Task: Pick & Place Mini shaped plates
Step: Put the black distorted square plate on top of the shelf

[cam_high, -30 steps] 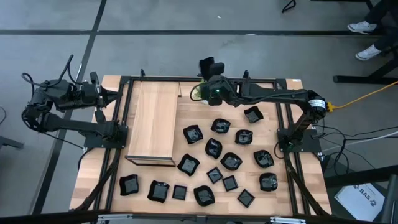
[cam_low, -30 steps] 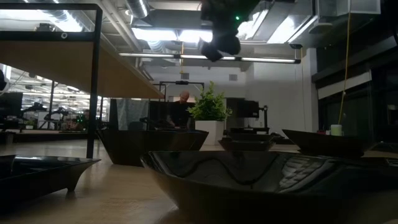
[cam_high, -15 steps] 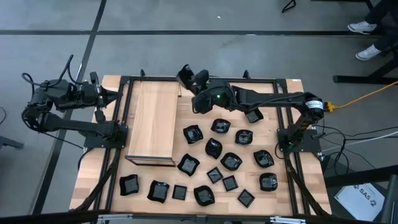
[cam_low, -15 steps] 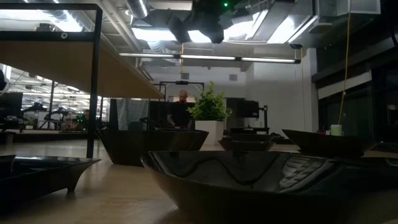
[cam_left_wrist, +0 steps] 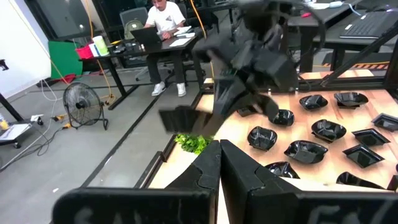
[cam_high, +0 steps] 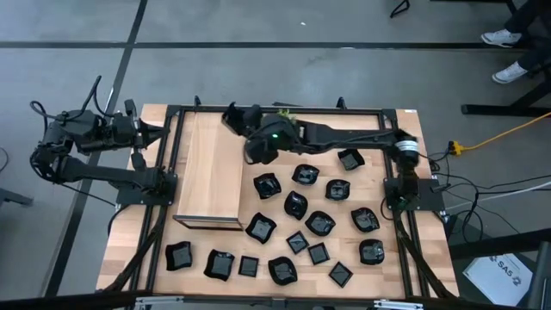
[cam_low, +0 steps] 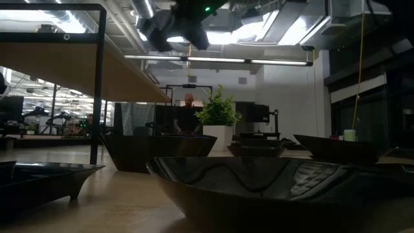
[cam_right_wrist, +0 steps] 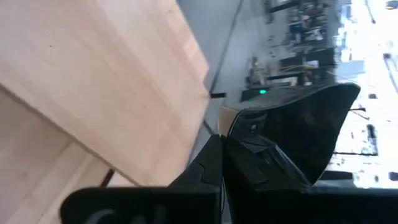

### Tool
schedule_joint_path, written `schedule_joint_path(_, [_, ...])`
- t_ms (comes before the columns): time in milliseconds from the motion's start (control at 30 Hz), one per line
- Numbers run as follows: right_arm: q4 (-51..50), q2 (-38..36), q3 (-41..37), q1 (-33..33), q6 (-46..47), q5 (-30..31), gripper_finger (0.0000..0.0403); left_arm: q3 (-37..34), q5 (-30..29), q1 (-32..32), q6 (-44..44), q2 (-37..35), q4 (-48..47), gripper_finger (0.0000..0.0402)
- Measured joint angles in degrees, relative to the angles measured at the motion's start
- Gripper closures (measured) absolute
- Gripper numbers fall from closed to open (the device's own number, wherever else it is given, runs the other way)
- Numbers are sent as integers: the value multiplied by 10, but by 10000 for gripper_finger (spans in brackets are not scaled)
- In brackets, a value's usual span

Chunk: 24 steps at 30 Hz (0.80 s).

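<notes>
Several glossy black mini plates [cam_high: 295, 204] rest flat on the wooden table, right of a raised wooden board [cam_high: 211, 168]. My right arm reaches across the far side; its gripper [cam_high: 244, 126] is shut on one black plate [cam_high: 232, 117], above the board's far right corner. In the left wrist view this plate [cam_left_wrist: 179, 118] shows as a flat square held in the air. My left gripper [cam_left_wrist: 218, 163] is shut and holds nothing. It waits over the table's left edge [cam_high: 160, 134]. My right gripper pinches the plate between its two fingers at the rim [cam_right_wrist: 240, 128]; the rest of the plate [cam_right_wrist: 298, 124] stands out past the fingertips. The plate is lifted clear of the table and tilted.
A small green potted plant [cam_left_wrist: 191, 143] stands at the table's far edge, behind my right arm. A black metal frame [cam_high: 172, 164] rims the table. People sit at desks [cam_left_wrist: 163, 15] in the room beyond. Bare wood lies between the board and the plates [cam_high: 250, 164].
My right gripper has swung toward the table's left along the far edge, carrying the plate from near the plant to above the board's far right corner, and has turned as it went. The plates on the table have stayed put.
</notes>
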Motion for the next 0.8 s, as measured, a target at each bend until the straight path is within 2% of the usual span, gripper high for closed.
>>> schedule_joint_path(167, [-95, 75, 102, -1, 0, -6, 399, 0, 0, 0, 0, 0, 0, 398])
schedule_joint_path(333, [-144, 128, 159, -1, 1, -8, 397, 0, 0, 0, 0, 0, 1, 398])
schedule_joint_path(667, [-146, 155, 168, -5, 7, -17, 395, 0, 0, 0, 0, 0, 1, 398])
schedule_joint_path(800, [-145, 155, 168, -6, 19, -35, 382, 0, 0, 0, 0, 0, 1, 398])
